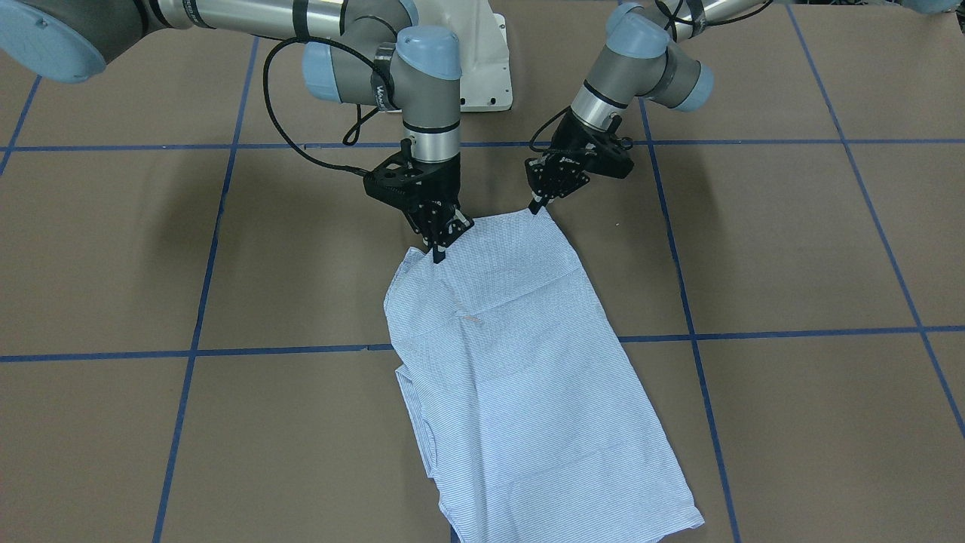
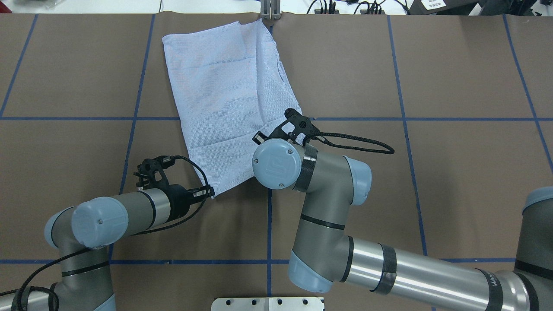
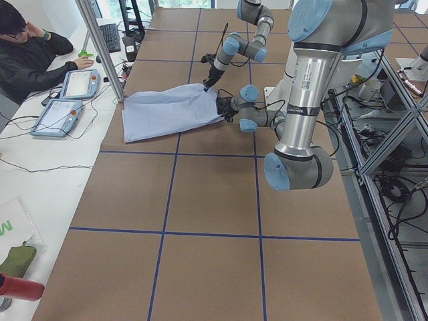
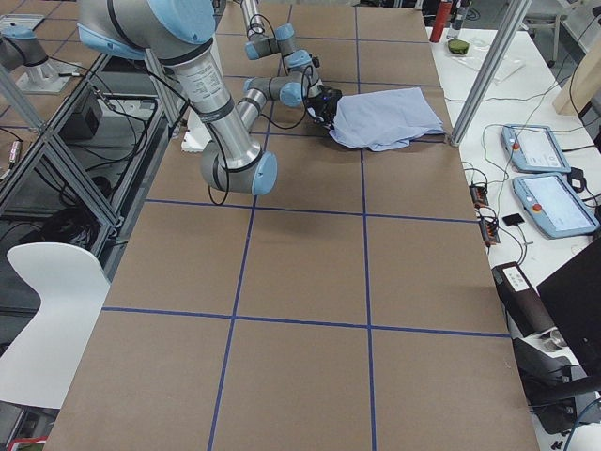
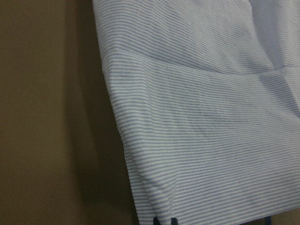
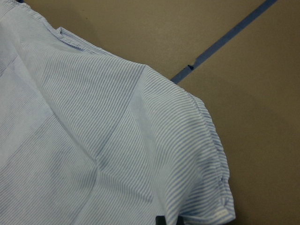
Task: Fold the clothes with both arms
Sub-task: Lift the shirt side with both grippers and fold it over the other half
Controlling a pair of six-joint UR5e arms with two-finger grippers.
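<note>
Cloth: a light blue-and-white finely striped shirt, already folded into a long, narrow panel with several layers.
Where it lies: on the tabletop except for the near end, which the grippers hold up off it, running from just in front of the robot out to the far edge. It sits slightly askew to the blue tape grid lines.
Left gripper: clenched on the near corner of the panel on its own side. The wrist view shows cloth running right down to the dark fingertips.
Right gripper: pinched on the other near corner, at the seamed edge.
Handling: probably light, limp and easily creased. It will likely sag between the two holds, and the layers may slide apart if it is lifted unevenly.
Where to hold: the two near corners, taking every layer. Keeping both at the same height should carry the edge over evenly.
Surface: a matt brown tabletop, which looks likely to drag on the cloth a little.
Room: a person sits at a white side desk with two grey control tablets. An aluminium post stands by the shirt's far end.
</note>
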